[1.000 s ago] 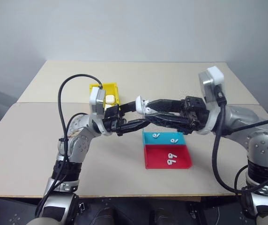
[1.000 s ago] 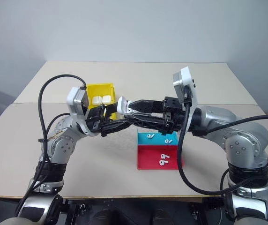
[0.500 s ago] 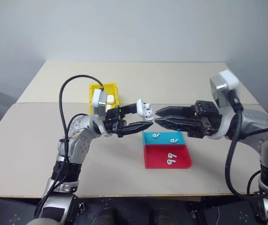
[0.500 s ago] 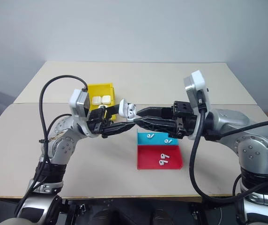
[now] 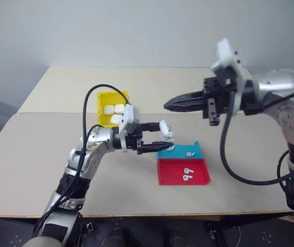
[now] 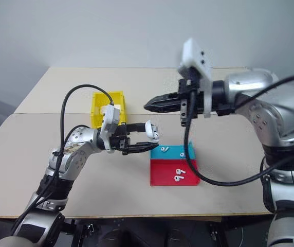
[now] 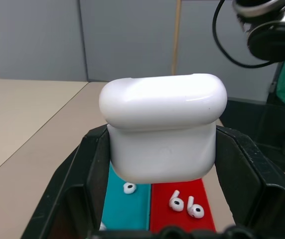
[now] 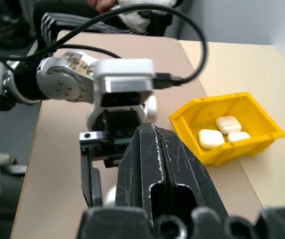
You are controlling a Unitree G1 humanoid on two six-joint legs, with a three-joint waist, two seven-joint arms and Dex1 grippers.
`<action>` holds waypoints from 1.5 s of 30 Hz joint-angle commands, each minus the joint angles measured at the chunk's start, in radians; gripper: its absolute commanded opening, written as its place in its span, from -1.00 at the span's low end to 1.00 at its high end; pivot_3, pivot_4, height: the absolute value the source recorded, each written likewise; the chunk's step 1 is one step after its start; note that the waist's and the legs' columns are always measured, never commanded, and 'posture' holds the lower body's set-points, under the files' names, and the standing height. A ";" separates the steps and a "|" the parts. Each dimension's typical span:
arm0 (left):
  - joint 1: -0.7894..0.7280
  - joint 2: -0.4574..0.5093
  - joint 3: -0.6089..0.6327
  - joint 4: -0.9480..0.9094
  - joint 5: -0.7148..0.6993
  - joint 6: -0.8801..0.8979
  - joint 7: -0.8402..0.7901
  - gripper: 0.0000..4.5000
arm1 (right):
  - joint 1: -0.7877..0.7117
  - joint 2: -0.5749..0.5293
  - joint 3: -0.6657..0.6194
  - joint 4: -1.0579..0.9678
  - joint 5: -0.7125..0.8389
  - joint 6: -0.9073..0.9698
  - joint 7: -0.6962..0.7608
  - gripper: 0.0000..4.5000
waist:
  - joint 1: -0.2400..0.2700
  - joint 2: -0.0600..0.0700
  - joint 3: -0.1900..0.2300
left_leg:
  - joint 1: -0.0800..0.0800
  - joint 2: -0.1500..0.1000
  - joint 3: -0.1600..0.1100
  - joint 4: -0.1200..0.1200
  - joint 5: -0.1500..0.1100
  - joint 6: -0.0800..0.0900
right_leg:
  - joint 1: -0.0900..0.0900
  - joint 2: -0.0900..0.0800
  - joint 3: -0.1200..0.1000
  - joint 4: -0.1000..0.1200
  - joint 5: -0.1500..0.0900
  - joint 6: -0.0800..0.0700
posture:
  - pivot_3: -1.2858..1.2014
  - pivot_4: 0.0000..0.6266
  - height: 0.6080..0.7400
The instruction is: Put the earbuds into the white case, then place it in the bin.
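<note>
Left hand pinching white case, lid open | right hand pressed together, holding nothing

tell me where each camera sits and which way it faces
Head eyes: look down over both arms at the table.
Left wrist: along the left gripper, shut on the white case, tray below.
Right wrist: along the shut right gripper toward the bin.
Shared: case, bin.
</note>
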 commanded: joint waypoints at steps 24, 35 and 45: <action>-0.042 -0.164 0.217 -0.025 0.280 -0.088 0.815 0.25 | 0.331 0.141 -0.362 -0.119 -0.092 -0.074 -0.287 -0.99 | 0.016 0.000 0.000 | 0.000 -0.001 -0.001 0.002 0.000 0.000 | 0.002 -0.001 -0.002 0.000 0.001 0.001 | 0.03 -0.52 1.00; -0.245 -0.202 0.251 0.468 0.412 -0.188 1.063 0.25 | 0.429 0.061 -0.320 -0.270 -0.122 -0.006 -0.399 -0.99 | 0.011 0.000 0.000 | -0.001 -0.002 -0.001 0.002 0.000 0.000 | 0.001 -0.001 -0.002 0.000 0.001 0.001 | 0.03 -0.52 1.00; -0.326 -0.200 0.224 0.743 0.470 -0.339 1.108 0.99 | 0.449 0.017 -0.337 -0.332 -0.087 0.032 -0.411 -1.00 | 0.003 -0.001 0.000 | -0.001 -0.002 -0.001 0.001 -0.001 0.001 | 0.001 -0.002 -0.002 -0.001 0.001 0.001 | 0.03 -0.52 1.00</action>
